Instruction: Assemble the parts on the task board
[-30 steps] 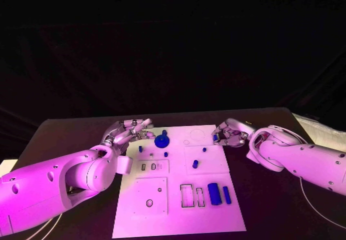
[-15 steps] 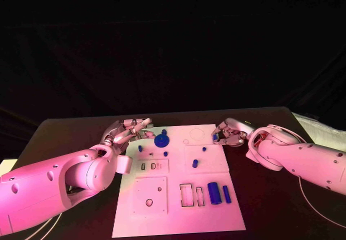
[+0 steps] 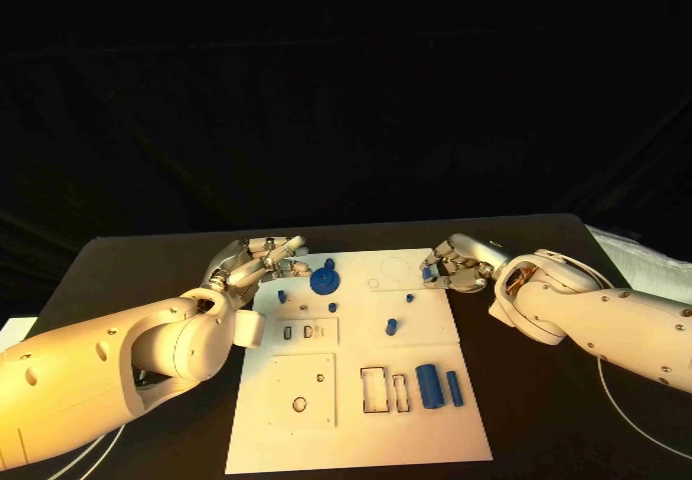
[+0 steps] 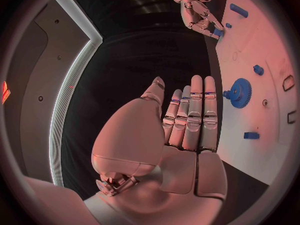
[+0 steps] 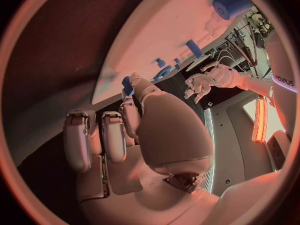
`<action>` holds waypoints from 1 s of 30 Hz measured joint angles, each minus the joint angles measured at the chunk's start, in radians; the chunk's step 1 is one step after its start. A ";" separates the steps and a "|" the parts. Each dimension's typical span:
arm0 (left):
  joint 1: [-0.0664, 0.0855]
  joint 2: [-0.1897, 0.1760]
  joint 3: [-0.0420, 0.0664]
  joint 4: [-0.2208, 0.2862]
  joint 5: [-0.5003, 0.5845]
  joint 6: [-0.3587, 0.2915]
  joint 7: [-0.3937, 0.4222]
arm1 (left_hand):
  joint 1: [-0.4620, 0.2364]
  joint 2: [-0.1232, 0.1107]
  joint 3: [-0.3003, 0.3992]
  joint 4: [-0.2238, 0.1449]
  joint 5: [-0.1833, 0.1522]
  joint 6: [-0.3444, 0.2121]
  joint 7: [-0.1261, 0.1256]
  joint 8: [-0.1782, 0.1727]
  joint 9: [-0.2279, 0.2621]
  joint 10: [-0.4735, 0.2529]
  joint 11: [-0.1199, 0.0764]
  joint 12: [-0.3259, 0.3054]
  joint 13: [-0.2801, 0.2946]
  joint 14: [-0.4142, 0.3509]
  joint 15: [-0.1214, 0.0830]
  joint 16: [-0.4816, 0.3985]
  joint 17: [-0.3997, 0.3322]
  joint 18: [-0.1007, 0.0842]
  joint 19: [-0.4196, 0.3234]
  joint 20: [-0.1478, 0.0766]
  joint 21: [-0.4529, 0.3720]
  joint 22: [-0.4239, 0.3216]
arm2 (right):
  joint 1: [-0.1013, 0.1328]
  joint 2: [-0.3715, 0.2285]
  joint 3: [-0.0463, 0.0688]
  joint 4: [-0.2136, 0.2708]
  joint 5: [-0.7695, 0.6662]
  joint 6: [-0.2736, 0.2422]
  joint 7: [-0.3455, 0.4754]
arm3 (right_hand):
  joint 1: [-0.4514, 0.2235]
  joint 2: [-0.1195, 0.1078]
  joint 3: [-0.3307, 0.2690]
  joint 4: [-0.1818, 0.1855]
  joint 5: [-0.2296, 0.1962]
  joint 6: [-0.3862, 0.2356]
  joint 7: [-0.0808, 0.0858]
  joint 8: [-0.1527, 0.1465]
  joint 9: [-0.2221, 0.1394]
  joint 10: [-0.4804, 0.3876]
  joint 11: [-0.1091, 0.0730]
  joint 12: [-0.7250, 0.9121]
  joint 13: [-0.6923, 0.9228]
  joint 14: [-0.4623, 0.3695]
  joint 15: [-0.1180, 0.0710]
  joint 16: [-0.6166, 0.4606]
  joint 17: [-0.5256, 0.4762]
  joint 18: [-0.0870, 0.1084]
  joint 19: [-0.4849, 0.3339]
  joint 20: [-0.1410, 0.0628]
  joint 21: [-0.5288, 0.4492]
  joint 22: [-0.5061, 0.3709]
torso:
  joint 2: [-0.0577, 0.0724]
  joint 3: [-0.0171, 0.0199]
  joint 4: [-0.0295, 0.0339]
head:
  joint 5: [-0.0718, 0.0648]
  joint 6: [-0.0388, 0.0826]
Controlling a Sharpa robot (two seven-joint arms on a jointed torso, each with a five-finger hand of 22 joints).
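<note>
Little is shifting since a second ago: our right hand [image 3: 459, 267] is edging slightly left toward the far right edge of the task board [image 3: 361, 440], still pinching a small blue part [image 3: 430, 273] between its fingertips. Our left hand [image 3: 263, 260] is staying put at the board's far left corner, fingers straight and apart, grasping nothing. We are seeing the blue gear [image 3: 325, 282] standing on the board just right of that hand, and two blue cylinders [image 3: 428, 385] lying near its right edge.
</note>
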 measured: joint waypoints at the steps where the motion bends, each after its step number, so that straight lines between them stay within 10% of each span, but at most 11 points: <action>1: 0.000 0.000 0.000 0.000 0.000 0.000 0.000 | 0.000 0.000 0.000 0.000 0.000 0.000 0.000 0.000 0.000 0.000 0.000 0.000 0.000 0.000 0.000 0.000 0.001 0.000 0.000 0.000 0.000 0.000 | 0.003 -0.002 0.001 0.014 0.003 -0.003 -0.006 | -0.001 0.001 0.002 -0.001 -0.002 0.000 0.000 0.000 0.000 0.000 0.000 0.000 0.000 0.000 0.000 0.000 0.000 0.000 0.000 0.000 0.000 0.000 | 0.000 -0.0002 0.0000 | 0.000 0.000; 16: 0.000 0.001 0.000 -0.019 -0.001 0.001 0.000 | 0.000 0.000 0.000 0.000 0.000 0.000 0.000 0.000 0.000 0.000 0.000 0.000 0.000 0.000 0.000 0.000 0.001 0.000 0.000 0.000 0.000 0.001 | 0.025 0.094 0.004 0.183 0.030 -0.026 -0.155 | -0.010 0.010 0.015 -0.006 0.010 -0.001 -0.001 -0.001 0.000 -0.001 -0.007 -0.016 0.000 0.000 0.000 -0.005 0.000 0.000 -0.007 -0.007 -0.005 0.001 | -0.005 -0.0079 0.0068 | 0.014 -0.008; 30: 0.000 0.002 0.000 -0.037 0.001 0.000 0.002 | 0.000 0.000 0.000 0.000 0.000 0.000 0.000 0.000 0.000 0.000 0.000 0.000 0.000 0.000 0.000 0.000 0.002 0.000 0.000 0.000 0.000 0.000 | -0.014 0.217 -0.017 0.193 -0.061 -0.019 -0.270 | -0.016 0.016 0.025 -0.016 0.011 -0.003 -0.002 -0.011 0.000 -0.009 -0.016 -0.055 0.023 0.000 0.000 -0.017 0.000 0.000 -0.029 -0.003 -0.015 0.000 | -0.010 -0.0198 0.0164 | 0.029 -0.033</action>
